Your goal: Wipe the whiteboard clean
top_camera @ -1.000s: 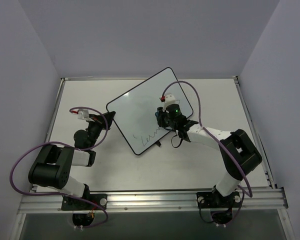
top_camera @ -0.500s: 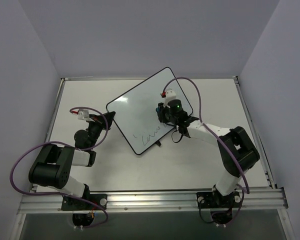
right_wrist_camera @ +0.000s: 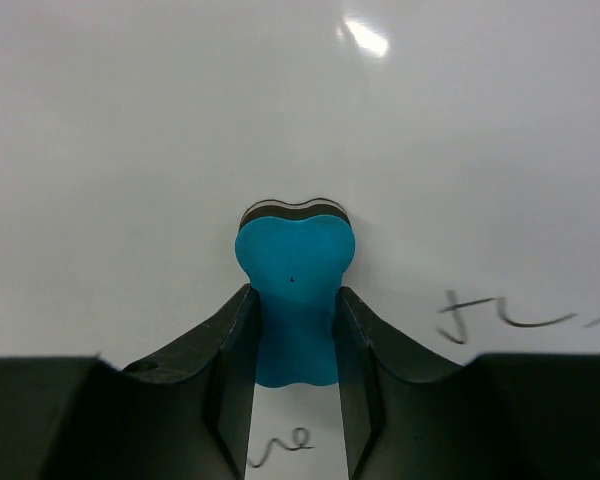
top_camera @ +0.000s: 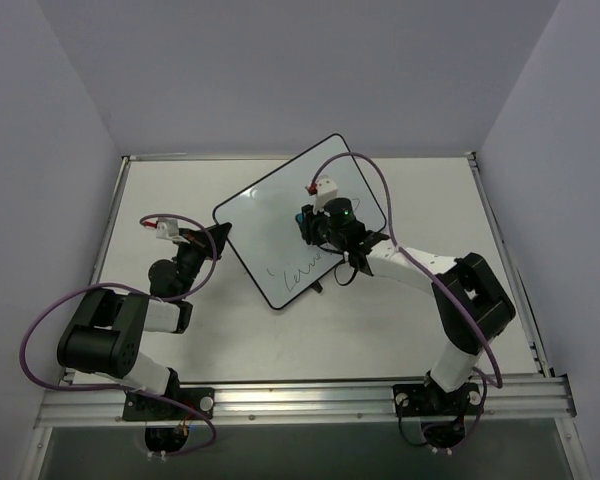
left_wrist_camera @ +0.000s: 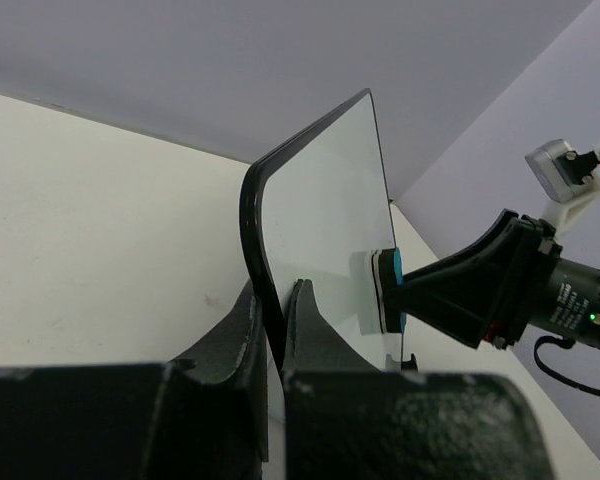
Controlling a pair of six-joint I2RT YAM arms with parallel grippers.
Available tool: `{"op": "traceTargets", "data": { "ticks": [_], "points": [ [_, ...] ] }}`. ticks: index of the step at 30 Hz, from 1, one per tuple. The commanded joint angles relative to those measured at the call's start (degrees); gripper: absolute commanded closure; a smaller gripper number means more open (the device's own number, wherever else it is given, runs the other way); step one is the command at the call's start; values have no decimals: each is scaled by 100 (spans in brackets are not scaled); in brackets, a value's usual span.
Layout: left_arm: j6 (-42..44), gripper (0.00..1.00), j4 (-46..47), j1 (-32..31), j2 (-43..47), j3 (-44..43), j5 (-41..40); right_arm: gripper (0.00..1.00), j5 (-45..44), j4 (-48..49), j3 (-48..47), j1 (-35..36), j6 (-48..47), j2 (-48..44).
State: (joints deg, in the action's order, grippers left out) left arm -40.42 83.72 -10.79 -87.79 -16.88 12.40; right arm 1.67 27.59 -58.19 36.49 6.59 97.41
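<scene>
The whiteboard (top_camera: pixel 280 205) stands tilted on edge at the middle of the table, with black scribbled writing (top_camera: pixel 295 272) near its lower right edge. My left gripper (top_camera: pixel 220 233) is shut on the board's black frame (left_wrist_camera: pixel 252 215), one finger on each side (left_wrist_camera: pixel 275 320). My right gripper (top_camera: pixel 310 222) is shut on a small blue eraser (right_wrist_camera: pixel 295 280), whose dark felt face presses against the white surface (right_wrist_camera: pixel 180 120). Ink strokes (right_wrist_camera: pixel 500 315) lie just right of the eraser and below it. The left wrist view shows the eraser (left_wrist_camera: pixel 388 290) flat against the board.
The white table (top_camera: pixel 430 200) is bounded by lavender walls on three sides and a metal rail (top_camera: pixel 310 398) at the near edge. A small black clip (top_camera: pixel 317 288) sticks out of the board's lower edge.
My right gripper has slid the eraser up and to the left across the board, away from the writing. The left arm and the board have stayed put.
</scene>
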Motion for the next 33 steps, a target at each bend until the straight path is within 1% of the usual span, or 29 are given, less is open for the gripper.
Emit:
{"op": "traceTargets", "data": {
  "ticks": [1, 5, 8, 9, 12, 18, 19, 20, 23, 28, 33],
  "points": [
    [1485, 98, -436, -178, -116, 80, 641, 100, -238, -123, 36, -502, -79, 147],
    [1485, 98, -436, -178, -98, 89, 640, 100, 148, -62, 10, -556, -71, 217],
    [1485, 98, -436, -178, -107, 98, 632, 100, 299, 141, 89, -152, -79, 226],
    [1485, 98, -444, -178, -107, 89, 632, 100, 299, 184, 132, 188, -105, 244],
    [1485, 98, -445, -178, -116, 80, 623, 100, 316, 404, 264, 743, 8, 296],
    [1476, 98, -453, -187, -116, 80, 614, 100, 9, 896, 668, 1500, 237, 200],
    [1485, 98, -453, -187, -124, 80, 605, 100, -87, 932, 747, 1745, 255, 191],
    [1476, 98, -445, -187, -124, 80, 623, 100, -332, 923, 766, 1843, 255, 200],
    [1476, 98, -445, -187, -116, 80, 614, 100, -448, 862, 880, 2098, 334, 191],
    [1459, 98, -445, -187, -116, 89, 623, 100, -746, 783, 1169, 2319, 501, 130],
    [1467, 98, -436, -196, -107, 80, 640, 100, -1142, 756, 1433, 2162, 791, 33]
  ]
}}
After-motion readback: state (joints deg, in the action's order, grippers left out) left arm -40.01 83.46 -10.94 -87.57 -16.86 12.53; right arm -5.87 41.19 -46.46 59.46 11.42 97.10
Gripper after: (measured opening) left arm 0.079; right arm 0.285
